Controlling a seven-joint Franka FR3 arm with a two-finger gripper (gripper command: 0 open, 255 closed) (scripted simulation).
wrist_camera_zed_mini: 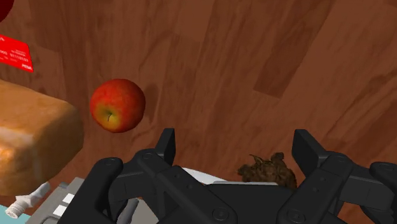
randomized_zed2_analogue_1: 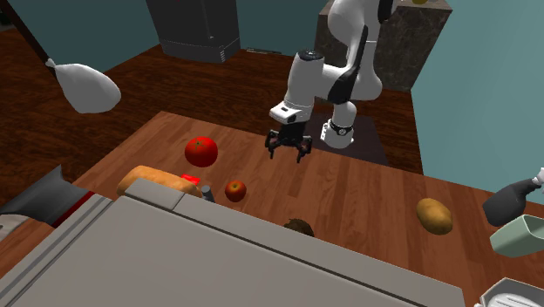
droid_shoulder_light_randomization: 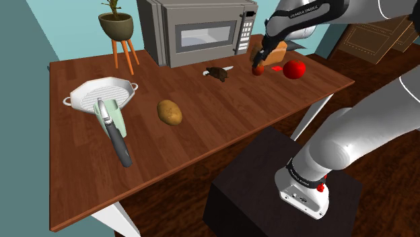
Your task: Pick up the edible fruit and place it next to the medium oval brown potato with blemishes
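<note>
The fruit is a small red-and-yellow apple (droid_shoulder_light_randomization: 258, 69) (randomized_zed2_analogue_1: 235, 189) (wrist_camera_zed_mini: 117, 105) lying on the wooden table (droid_shoulder_light_randomization: 202, 134), close to a bread loaf (wrist_camera_zed_mini: 32, 140) (randomized_zed2_analogue_1: 157, 181). My gripper (droid_shoulder_light_randomization: 260, 59) (randomized_zed2_analogue_1: 289, 151) (wrist_camera_zed_mini: 236, 149) hovers above the table with its fingers open and nothing between them. In the wrist view the apple lies ahead of the fingers, off to the side of the one nearer the loaf. The brown potato (droid_shoulder_light_randomization: 169, 112) (randomized_zed2_analogue_1: 433, 215) rests mid-table, well away from the apple.
A red tomato (droid_shoulder_light_randomization: 293, 69) (randomized_zed2_analogue_1: 201, 151) and a red card (wrist_camera_zed_mini: 16, 54) lie near the apple. A dark lumpy item (droid_shoulder_light_randomization: 217, 73) (wrist_camera_zed_mini: 270, 170) sits before the microwave (droid_shoulder_light_randomization: 202, 30). A white grill pan (droid_shoulder_light_randomization: 101, 94) and a black-handled utensil (droid_shoulder_light_randomization: 114, 131) occupy the shoulder view's left.
</note>
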